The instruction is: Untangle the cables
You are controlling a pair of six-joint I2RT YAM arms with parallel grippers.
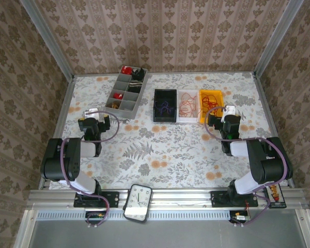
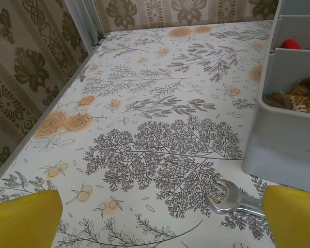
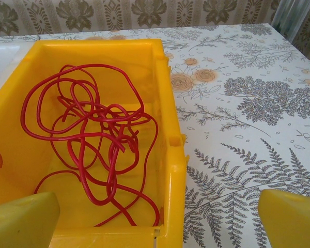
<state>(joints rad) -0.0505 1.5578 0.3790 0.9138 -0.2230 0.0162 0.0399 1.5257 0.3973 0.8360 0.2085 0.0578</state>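
Observation:
The cables lie in three bins at the back of the table. Dark purple-blue cables (image 1: 164, 107) fill a black bin (image 1: 165, 120). Orange-red cables (image 1: 186, 105) sit in a white bin (image 1: 186, 120). A loose tangle of red cables (image 3: 88, 134) lies in the yellow bin (image 3: 171, 129). My right gripper (image 3: 157, 219) is open just in front of that bin's near right corner, its yellow fingers (image 3: 292, 217) wide apart with nothing held. My left gripper (image 2: 163, 217) is open over bare tablecloth at the left, holding nothing. From above, the right gripper (image 1: 228, 111) is beside the yellow bin (image 1: 219, 99).
A grey divided tray (image 2: 287, 139) stands right of the left gripper, with a silver wrench (image 2: 230, 201) lying at its near corner. From above, the tray (image 1: 125, 92) sits back left. A white clock (image 1: 138, 202) rests on the front rail. Patterned walls enclose the table.

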